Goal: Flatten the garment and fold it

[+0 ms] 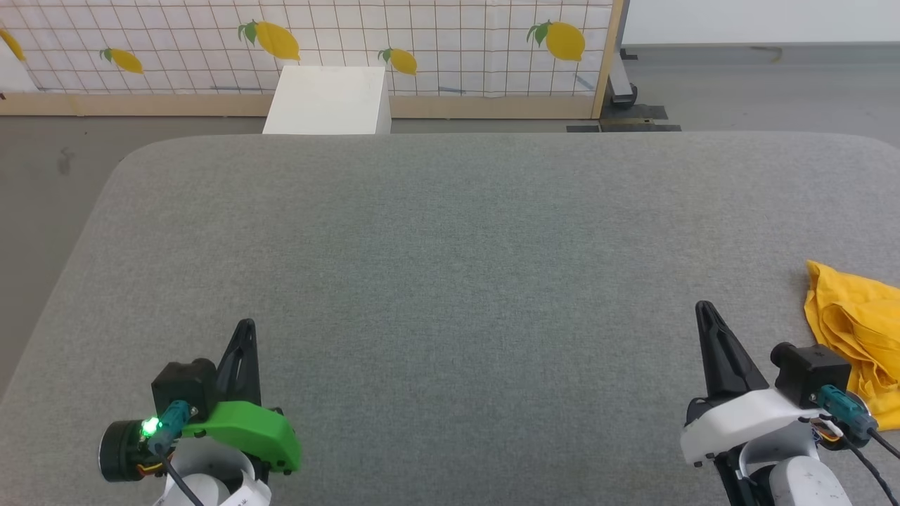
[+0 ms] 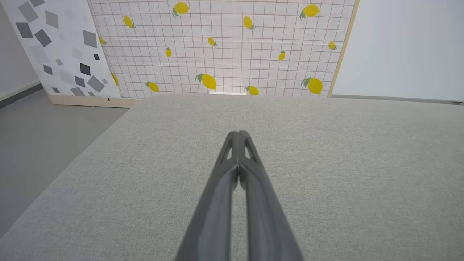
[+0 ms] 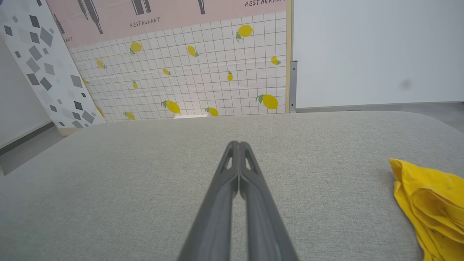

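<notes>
**Both pincers closed, yellow shirt bunched at the right edge**

At the near-left part of the grey padded surface (image 1: 450,232) is the left gripper (image 1: 246,325), with a green cover and a small green light on its wrist. Its two dark fingers are pressed together to one tip, and between them there is no cloth. It points to the far edge over bare grey fabric.

Behind the far edge, a little left of the middle, a white box (image 1: 327,98) stands on the grey floor (image 1: 42,169). Behind the box is a panel with lemon print (image 1: 436,42) on a white grid. In the left wrist view a white board with grey shapes (image 2: 54,47) leans to the left of this panel.

At the near-right part is the right gripper (image 1: 703,306), with a white cover. Its fingers are also pressed together and hold no cloth.

Just to the right of it lies the garment (image 1: 854,330), bunched in loose layers at the right edge of the surface, near the near-right corner. I see only plain yellow cloth, and part of it is cut off by the frame. In the head view the black camera block on the right wrist overlaps the lower left side of the garment. The fingertips are apart from the cloth, with a strip of bare grey fabric between them.
</notes>
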